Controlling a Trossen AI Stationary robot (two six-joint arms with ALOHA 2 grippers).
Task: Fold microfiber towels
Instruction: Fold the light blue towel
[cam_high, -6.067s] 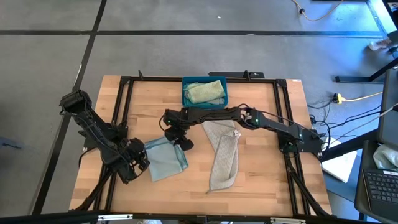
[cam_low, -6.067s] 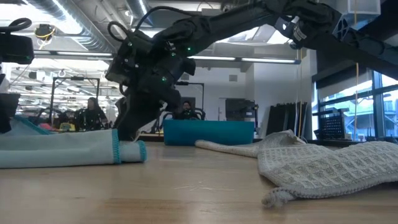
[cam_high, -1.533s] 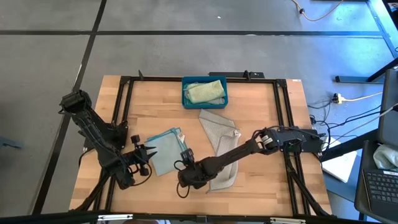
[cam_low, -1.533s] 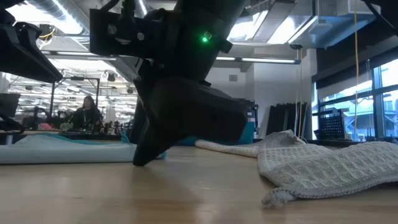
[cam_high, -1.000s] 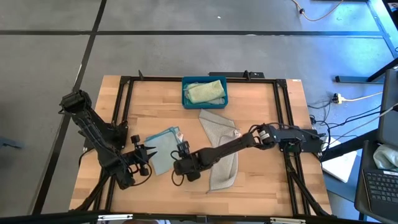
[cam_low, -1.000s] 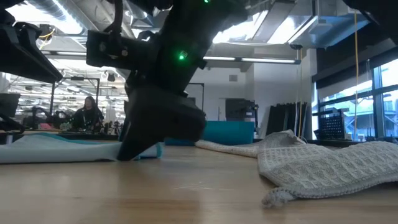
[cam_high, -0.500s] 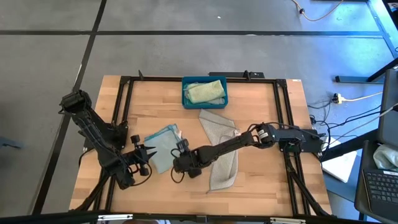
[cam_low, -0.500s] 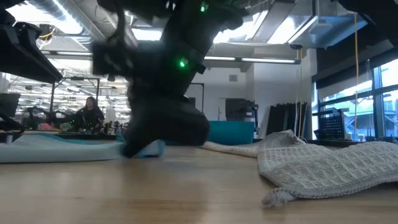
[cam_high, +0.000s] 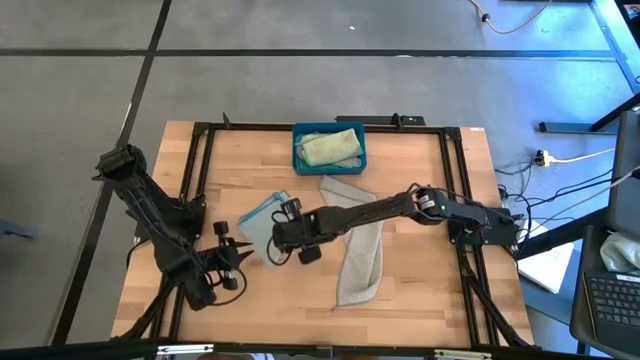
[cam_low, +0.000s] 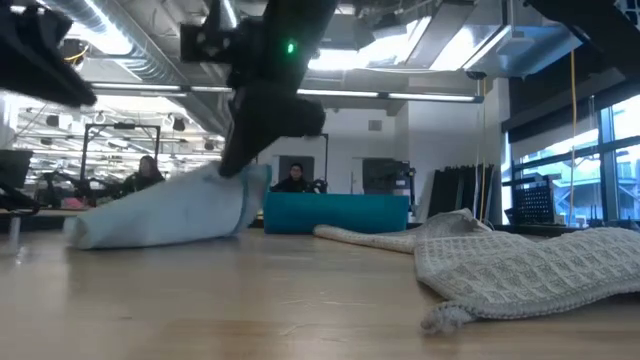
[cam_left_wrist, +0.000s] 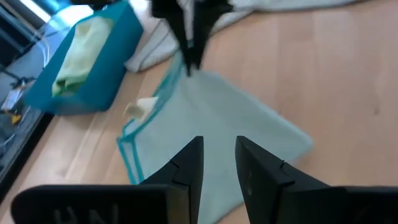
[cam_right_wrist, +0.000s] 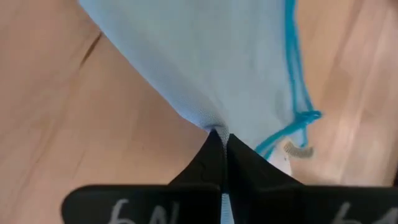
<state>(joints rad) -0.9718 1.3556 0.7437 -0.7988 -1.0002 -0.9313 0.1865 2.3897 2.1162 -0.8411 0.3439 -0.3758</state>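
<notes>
High view. Right end effector (cam_high: 283, 232): reached across to mid-table, pinching an edge of the pale blue towel (cam_high: 258, 219). Step in hand, as judged: a fold of this towel, its gripped edge lifted to be carried over the rest. Left end effector (cam_high: 232, 268): lifting away near the table's front left, just off the towel, holding nothing. Grey waffle towel (cam_high: 357, 243): long, loosely doubled, lying just right of centre, touching nothing in a grip. Teal bin (cam_high: 329, 146): at the table's (cam_high: 420, 300) far edge, with a pale green towel (cam_high: 331, 149) bundled inside.

Low view. Pale blue towel (cam_low: 165, 213): raised at one end into a slack tent, the low end resting on the table. Grey waffle towel (cam_low: 520, 267): flat, coarse weave, foreground right. Bin (cam_low: 335, 212): behind, mid-frame. A person shows in the room beyond.

Left wrist view. Own fingers (cam_left_wrist: 188, 165) stand a little apart, nothing between them. Pale blue towel (cam_left_wrist: 214, 130): thin, smooth, teal-stitched hem, a small tag at one corner. The right arm's fingertips meet on its far edge.

Right wrist view. Fingers (cam_right_wrist: 208, 155) pressed together on a gathered point of the pale blue towel (cam_right_wrist: 205, 74), cloth fanning away from the pinch.

Next move, as judged: draw the held edge over to meet the opposite hem, lay it square, then release. The cloth is limp and will likely sag or bunch unless kept taut.
</notes>
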